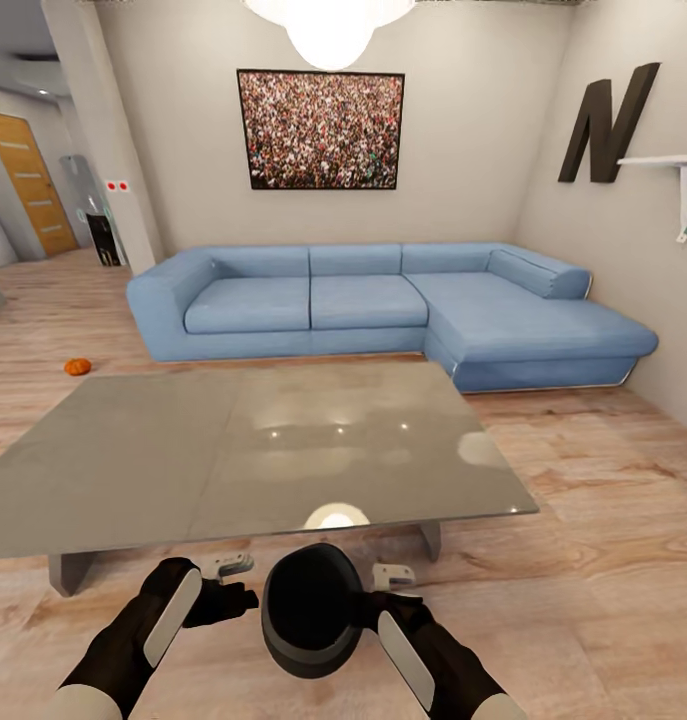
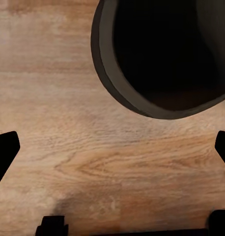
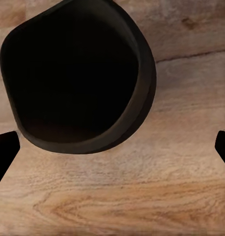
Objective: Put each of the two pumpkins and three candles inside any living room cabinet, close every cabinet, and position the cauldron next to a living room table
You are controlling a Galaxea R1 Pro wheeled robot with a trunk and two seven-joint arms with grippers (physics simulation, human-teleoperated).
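The wide grey glossy worktop (image 1: 233,450) hides much of the wooden plank floor (image 1: 583,600) beyond it, before the blue corner sofa (image 1: 383,305). The black round hollow cauldron (image 1: 311,610) stands on that floor near the worktop's front edge, between both arms; the wrist views show its dark interior. The left end effector (image 1: 228,568) and right end effector (image 1: 393,577) stand spread apart, empty. One small orange ribbed pumpkin (image 1: 77,367) lies on the floor far left.

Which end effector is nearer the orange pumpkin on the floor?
Left. The left end effector sits on the pumpkin's side of the cauldron; the right end effector is beyond it.
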